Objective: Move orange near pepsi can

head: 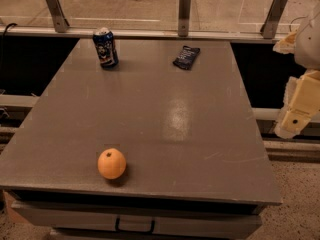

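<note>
Camera view looks down over a grey tabletop point(165, 99) from its near edge; we see the orange point(111, 163) resting on the surface close to that near edge, left of centre, with its dark stem dimple turned upward. At the far left of the tabletop stands the pepsi can point(105, 47), upright, dark blue with a silver top and light markings; it is almost straight beyond the orange, and the two are well apart. To the right of the can, also on the far side, a flat dark snack packet point(186, 57) lies on the surface, apart from the can. The robot's pale arm point(310, 39) hangs at the right edge of the view, beyond the tabletop's right side; its claw point(295, 115) sits there off the surface, well away from the orange; the claw is open. A drawer handle point(135, 226) shows beneath the near edge.
</note>
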You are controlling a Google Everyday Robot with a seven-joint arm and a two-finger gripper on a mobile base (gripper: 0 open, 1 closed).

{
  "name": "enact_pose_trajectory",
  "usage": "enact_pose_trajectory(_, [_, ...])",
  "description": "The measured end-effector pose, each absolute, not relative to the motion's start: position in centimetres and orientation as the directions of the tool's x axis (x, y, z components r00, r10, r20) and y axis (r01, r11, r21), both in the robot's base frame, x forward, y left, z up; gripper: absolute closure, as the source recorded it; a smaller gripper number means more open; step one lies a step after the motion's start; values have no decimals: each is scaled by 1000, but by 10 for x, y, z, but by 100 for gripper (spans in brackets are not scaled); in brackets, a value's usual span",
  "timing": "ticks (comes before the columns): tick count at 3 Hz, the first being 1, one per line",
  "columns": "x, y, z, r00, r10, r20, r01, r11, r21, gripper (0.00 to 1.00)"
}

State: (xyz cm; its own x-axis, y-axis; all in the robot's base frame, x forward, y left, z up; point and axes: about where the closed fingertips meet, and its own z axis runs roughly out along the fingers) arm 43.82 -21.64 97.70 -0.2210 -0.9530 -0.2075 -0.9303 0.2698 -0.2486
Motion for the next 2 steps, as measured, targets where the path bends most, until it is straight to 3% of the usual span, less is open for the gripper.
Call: enact_pose_trajectory(2, [435,-198,964,-196,-950,-244,-945,250,-211,0])
